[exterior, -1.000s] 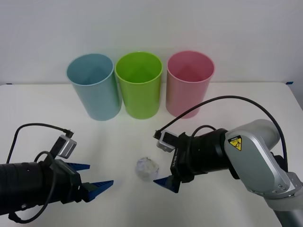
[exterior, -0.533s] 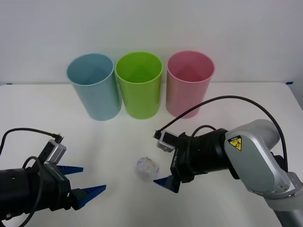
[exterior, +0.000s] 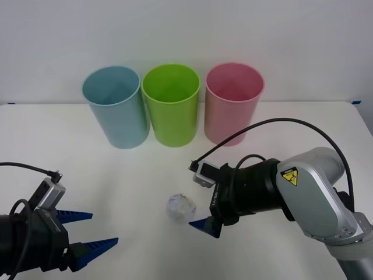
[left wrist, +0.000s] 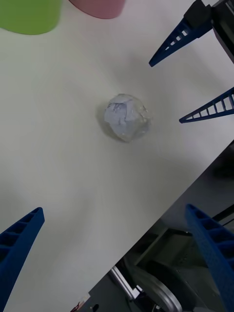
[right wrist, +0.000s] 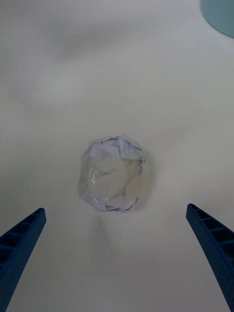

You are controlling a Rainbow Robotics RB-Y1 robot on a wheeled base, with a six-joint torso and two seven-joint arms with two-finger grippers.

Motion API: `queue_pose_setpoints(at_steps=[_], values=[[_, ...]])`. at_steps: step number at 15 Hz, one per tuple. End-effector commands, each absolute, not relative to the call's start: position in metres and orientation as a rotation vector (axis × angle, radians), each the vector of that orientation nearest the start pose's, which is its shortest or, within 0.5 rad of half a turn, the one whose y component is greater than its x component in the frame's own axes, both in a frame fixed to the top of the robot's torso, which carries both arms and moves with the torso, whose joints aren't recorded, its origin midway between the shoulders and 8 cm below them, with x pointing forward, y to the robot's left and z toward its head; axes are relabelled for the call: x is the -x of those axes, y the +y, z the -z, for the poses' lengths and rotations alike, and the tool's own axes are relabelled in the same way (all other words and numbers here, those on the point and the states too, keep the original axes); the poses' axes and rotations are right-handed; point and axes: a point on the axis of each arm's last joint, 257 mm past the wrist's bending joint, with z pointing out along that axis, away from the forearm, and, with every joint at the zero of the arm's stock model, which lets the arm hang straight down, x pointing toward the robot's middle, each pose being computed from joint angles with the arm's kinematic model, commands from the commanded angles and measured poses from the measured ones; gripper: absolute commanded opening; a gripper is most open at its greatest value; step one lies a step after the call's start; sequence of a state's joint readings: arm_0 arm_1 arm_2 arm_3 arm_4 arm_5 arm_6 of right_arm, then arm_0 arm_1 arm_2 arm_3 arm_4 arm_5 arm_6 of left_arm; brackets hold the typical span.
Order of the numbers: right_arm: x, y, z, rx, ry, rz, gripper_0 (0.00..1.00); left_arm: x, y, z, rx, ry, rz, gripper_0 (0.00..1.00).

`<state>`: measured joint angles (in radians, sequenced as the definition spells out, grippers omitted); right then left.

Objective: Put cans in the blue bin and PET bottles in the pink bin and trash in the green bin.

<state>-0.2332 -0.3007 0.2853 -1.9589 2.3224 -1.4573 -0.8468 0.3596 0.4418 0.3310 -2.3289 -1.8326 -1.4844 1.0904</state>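
Right gripper [exterior: 201, 219]: fingers spread wide, just beside the trash, touching nothing.
Left gripper [exterior: 87, 233]: fingers spread, empty, well apart from the trash.
Trash [exterior: 180, 207]: on the table [exterior: 116, 169], short of the green bin [exterior: 171, 105].

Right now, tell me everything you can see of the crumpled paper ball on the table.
The trash is a small, roughly round ball of crumpled white paper with faint bluish marks and sharp creases, some facets looking glossy. It lies alone on the white table, in front of the green bin and well short of it. Nothing touches it. The right gripper is open with its blue fingers to either side of the ball, not closed on it. The left gripper is open, farther off.
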Motion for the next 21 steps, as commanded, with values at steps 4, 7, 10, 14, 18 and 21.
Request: queue_pose_setpoints(at_steps=[4, 7, 10, 14, 18, 21], values=[[-0.376, -0.028, 0.271, 1.506, 1.960, -0.450, 1.00, -0.278, 0.209, 0.228, -0.743, 2.186, 0.661, 1.00], [-0.376, -0.028, 0.271, 1.506, 1.960, -0.450, 1.00, -0.271, 0.215, 0.230, -0.802, 2.142, 0.651, 1.00], [-0.376, -0.028, 0.271, 1.506, 1.960, -0.450, 1.00, -0.271, 0.221, 0.236, -0.825, 2.092, 0.647, 1.00], [-0.376, -0.028, 0.271, 1.506, 1.960, -0.450, 1.00, -0.267, 0.222, 0.229, -0.799, 2.057, 0.699, 1.00], [-0.376, -0.028, 0.271, 1.506, 1.960, -0.450, 1.00, -0.262, 0.222, 0.222, -0.786, 2.016, 0.738, 1.00], [-0.376, -0.028, 0.271, 1.506, 1.960, -0.450, 1.00, -0.261, 0.225, 0.220, -0.795, 2.004, 0.725, 1.00]])
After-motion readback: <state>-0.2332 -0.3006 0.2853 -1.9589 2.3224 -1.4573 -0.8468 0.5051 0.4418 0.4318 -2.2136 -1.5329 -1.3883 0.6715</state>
